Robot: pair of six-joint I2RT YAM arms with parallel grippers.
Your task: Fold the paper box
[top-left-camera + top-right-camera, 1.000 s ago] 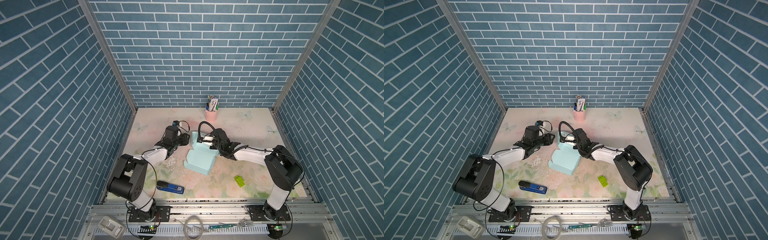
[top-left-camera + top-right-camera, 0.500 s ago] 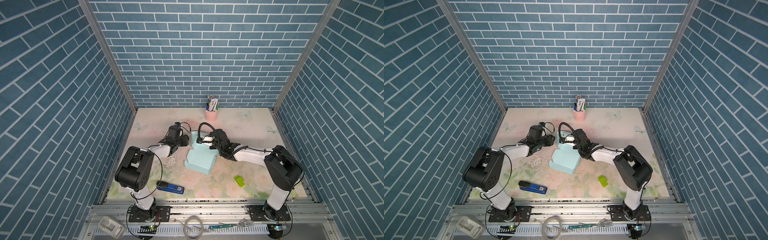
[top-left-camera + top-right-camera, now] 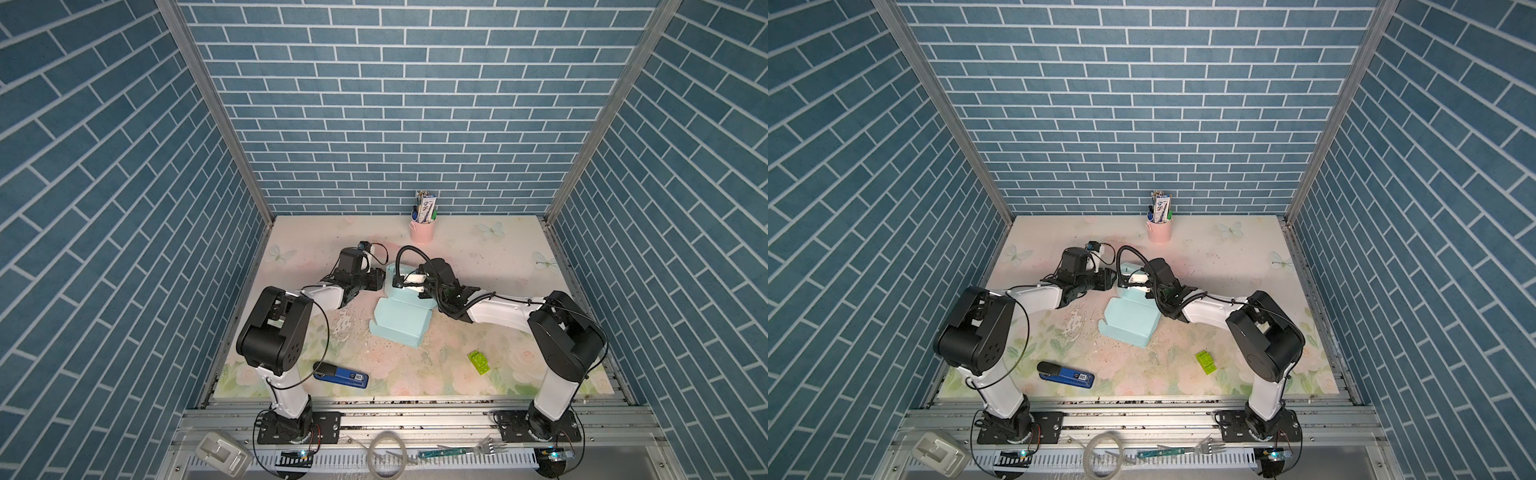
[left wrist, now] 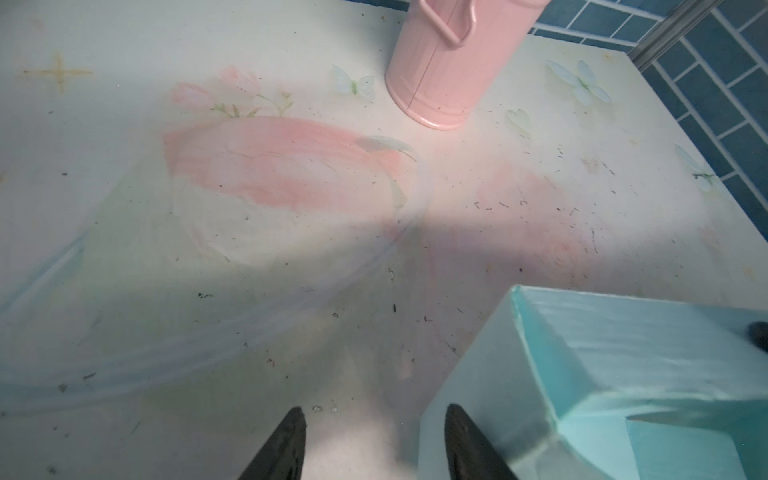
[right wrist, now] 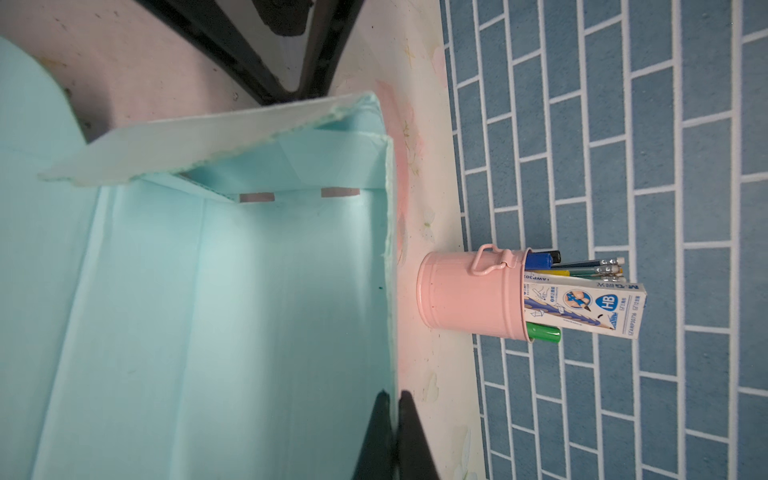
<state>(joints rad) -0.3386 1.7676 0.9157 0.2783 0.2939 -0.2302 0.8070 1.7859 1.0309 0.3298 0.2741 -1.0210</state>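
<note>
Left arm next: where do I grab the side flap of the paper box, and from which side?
Probably pinch the side flap mid-length at its free edge, coming from outside the paper box, where the open left gripper stands. It leans inward over the floor slots, edge exposed; the right gripper pinches the far wall.

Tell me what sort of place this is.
Probably a robot test cell dressed as a desk: brick-print wall panels, two robot arms bolted to an aluminium rail, and a pink pen pot on a floral tabletop.
</note>
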